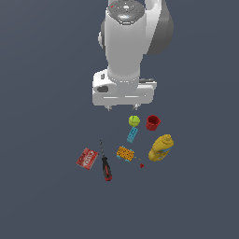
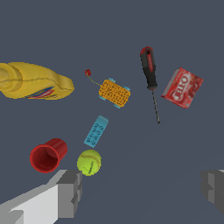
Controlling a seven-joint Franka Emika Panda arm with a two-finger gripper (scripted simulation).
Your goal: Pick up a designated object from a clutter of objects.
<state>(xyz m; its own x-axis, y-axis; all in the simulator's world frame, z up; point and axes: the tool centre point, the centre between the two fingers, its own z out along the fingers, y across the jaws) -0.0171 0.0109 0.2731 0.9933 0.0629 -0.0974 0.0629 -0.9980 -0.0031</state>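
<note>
White lettering that appears to read "JELL-O" is seen on the flat red box (image 2: 182, 87) in the wrist view; in the exterior view the lettering on the box (image 1: 87, 158) is too small to be read. Dark print is carried on the blue block (image 2: 96, 131) and a label on the yellow bottle (image 2: 35, 82), but neither can be read.

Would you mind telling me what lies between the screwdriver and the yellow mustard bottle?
The orange-and-teal piece lies between the screwdriver and the yellow mustard bottle, touching neither. The exterior view shows it, and the wrist view confirms it.
</note>
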